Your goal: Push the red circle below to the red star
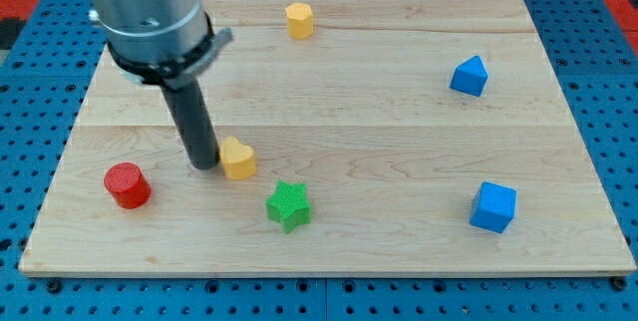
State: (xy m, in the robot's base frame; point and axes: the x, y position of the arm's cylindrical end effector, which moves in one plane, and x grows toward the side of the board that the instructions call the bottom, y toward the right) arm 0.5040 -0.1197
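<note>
The red circle, a short red cylinder, stands on the wooden board at the view's lower left. No red star shows anywhere in the view. My tip is at the end of the dark rod, right of and slightly above the red circle, with a gap between them. The tip sits right beside the left edge of a yellow heart block, touching or nearly so.
A green star lies below and right of the yellow heart. A yellow hexagon block is near the top edge. A blue block sits at the right and a blue cube at the lower right.
</note>
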